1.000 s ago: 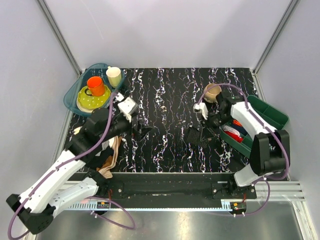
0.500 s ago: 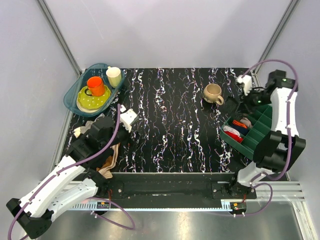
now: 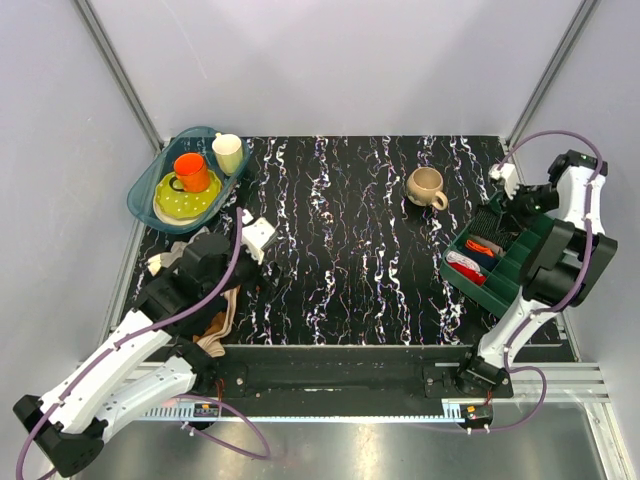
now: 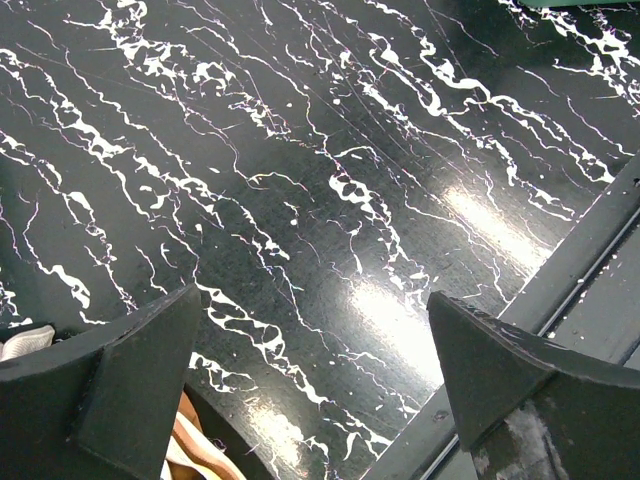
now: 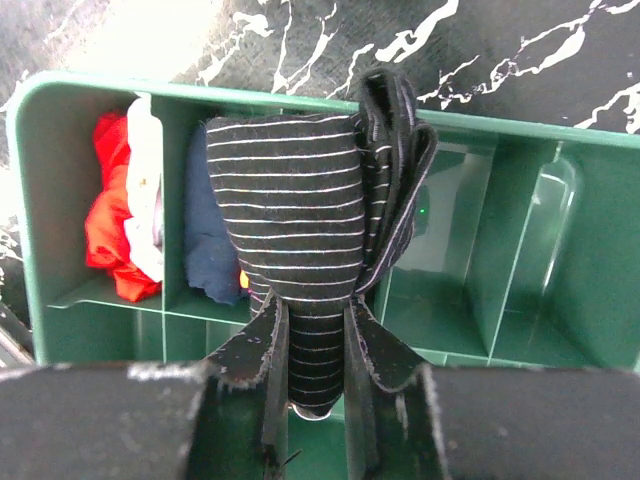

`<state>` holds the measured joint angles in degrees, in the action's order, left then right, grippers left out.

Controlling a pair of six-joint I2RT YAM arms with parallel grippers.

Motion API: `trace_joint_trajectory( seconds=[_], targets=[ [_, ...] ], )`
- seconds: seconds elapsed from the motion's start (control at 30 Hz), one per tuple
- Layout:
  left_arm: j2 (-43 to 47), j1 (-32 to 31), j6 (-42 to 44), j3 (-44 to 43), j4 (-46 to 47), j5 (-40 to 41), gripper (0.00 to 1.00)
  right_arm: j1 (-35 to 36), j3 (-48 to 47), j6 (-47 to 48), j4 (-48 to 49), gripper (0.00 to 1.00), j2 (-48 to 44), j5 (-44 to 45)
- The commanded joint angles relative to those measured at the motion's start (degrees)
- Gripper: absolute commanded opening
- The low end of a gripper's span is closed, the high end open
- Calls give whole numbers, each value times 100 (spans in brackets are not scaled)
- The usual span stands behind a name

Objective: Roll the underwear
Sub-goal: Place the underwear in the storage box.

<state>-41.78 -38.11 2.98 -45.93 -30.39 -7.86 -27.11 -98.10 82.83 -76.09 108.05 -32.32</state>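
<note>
Placing the roll appears to be the step in hand. Start from the table (image 3: 340, 260): its marbled surface carries the green divided tray (image 3: 525, 265) at the right side, and the right arm reaches over that tray. The left gripper (image 4: 312, 300) hangs low over the tabletop at the left, fingers spread wide with nothing between them; leave it parked there. The right gripper (image 5: 310, 370) is clenched on the underwear (image 5: 300, 220), which hangs as a tight striped roll above the tray and does not appear to touch it. Below the roll, the end compartment holds a red cloth (image 5: 108, 225) and a white cloth (image 5: 150, 190); the next one holds a blue cloth (image 5: 205, 245). The one after that holds a tan cloth; the compartments further on look vacant. Centre the roll over one of those and lower it straight between the dividers. Release only once the fabric is seated, or the looser folded edge may spring open.
</note>
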Motion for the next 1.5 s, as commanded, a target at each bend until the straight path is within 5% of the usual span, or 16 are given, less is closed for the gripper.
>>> trace_joint_trajectory(
  seconds=[0.0, 0.27, 0.6, 1.27, 1.37, 1.47],
  targets=[
    [-76, 31, 36, 5, 51, 241, 99, -13, -156, 462, -257, 10, 382, 225],
    [-234, 31, 36, 5, 16, 329, 99, -285, -955, 471, -695, 10, 559, -354],
    [-243, 31, 36, -3, 24, 258, 99, -356, -2054, 217, -696, 10, 1340, 173],
    [-436, 31, 44, 14, 16, 188, 99, -119, -499, 94, 446, 11, 2079, 1218],
    [-436, 31, 44, 23, 25, 179, 99, -110, -525, -65, 508, 14, 2229, 1412],
    [-445, 31, 44, 23, 25, 179, 99, -110, -630, -249, 429, 28, 2142, 1387]
  ],
)
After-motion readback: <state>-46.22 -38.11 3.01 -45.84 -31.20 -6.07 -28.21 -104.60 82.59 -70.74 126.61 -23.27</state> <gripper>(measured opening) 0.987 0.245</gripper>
